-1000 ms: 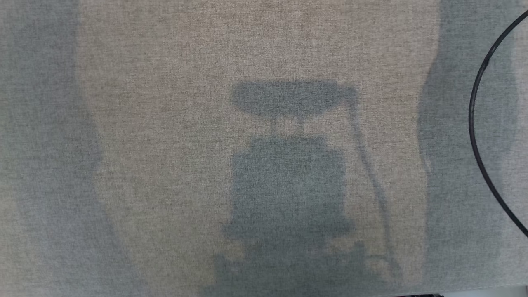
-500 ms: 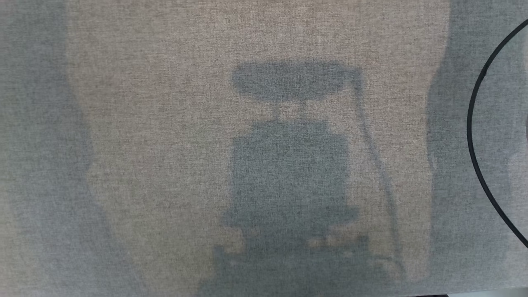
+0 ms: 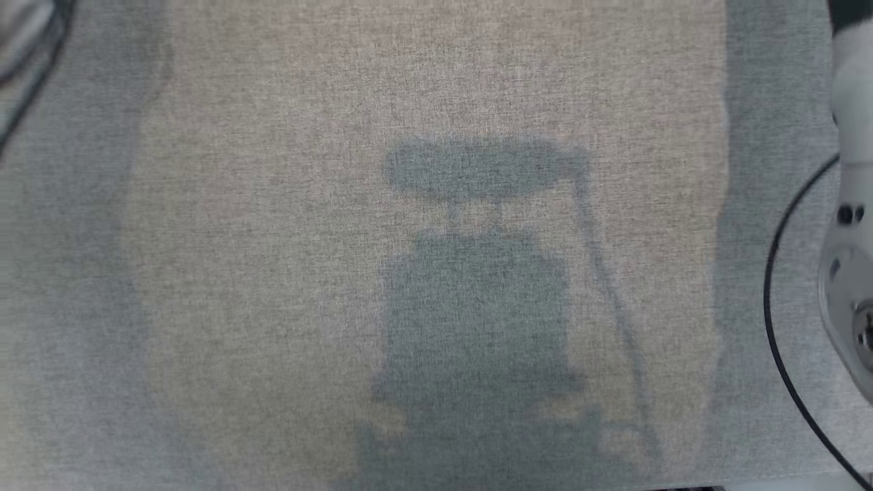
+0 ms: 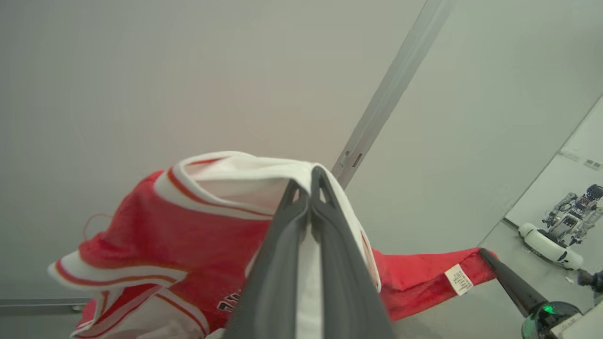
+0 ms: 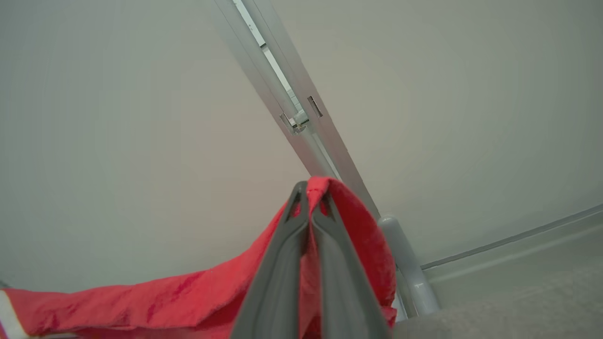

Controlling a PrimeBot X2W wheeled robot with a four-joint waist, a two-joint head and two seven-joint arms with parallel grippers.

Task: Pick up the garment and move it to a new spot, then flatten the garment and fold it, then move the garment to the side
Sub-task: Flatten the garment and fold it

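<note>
**Garment held aloft between both grippers, ready to be laid down**

The garment (image 4: 188, 226), a red jersey with white, orange-striped trim, hangs in the air and touches nothing but the two grippers. The left gripper (image 4: 308, 181) is pressed together on a fold of its white trim. The right gripper (image 5: 308, 190) is likewise pinched shut over a bunched red edge. In the left wrist view that edge sits at the garment's far end, beside a small white label (image 4: 458, 278). The cloth between the two holds sags and is rumpled, not taut.

This looks like the first step: the garment is picked up and in transit to its new spot. The next move calls for bringing both holds down together and drawing them apart. That way the garment meets the surface spread out rather than heaped, ready for flattening.

Below the garment, by my reading, lies the counter (image 3: 273, 204), covered in grey-beige woven cloth. It carries the robot's own shadow (image 3: 477, 307). A black cable (image 3: 774, 307) loops beside a pale forearm (image 3: 849, 273).

Behind the garment is a plain pale wall (image 4: 141, 70) crossed by a metal rail (image 4: 386, 94). Well apart from the garment, another robot (image 4: 565, 226) stands on the floor.
</note>
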